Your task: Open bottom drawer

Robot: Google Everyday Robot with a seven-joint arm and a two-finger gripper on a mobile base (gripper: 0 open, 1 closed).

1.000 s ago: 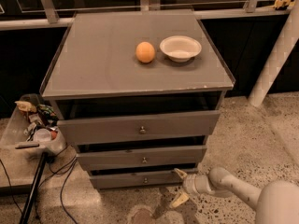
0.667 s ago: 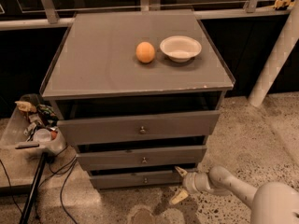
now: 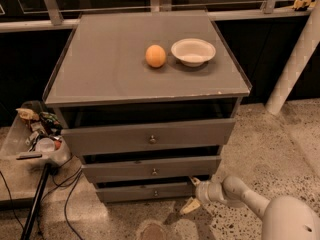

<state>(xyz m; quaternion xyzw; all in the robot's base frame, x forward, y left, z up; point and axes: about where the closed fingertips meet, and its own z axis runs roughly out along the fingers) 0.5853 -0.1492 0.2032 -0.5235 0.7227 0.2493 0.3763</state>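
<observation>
Now approach step: pincer [image 3: 193, 194] spread wide, seemingly empty, at 3 o'clock end of bottom drawer [image 3: 135, 192]; next, shift toward 9 o'clock onto knob [image 3: 155, 193].

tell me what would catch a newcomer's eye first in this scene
The orange round fruit and the white shallow bowl stand out, side by side on the grey cabinet top. Low on the right, the robot's pale gripper hangs near the floor with its fingers spread, at the right end of the slim grey bottom drawer.
</observation>
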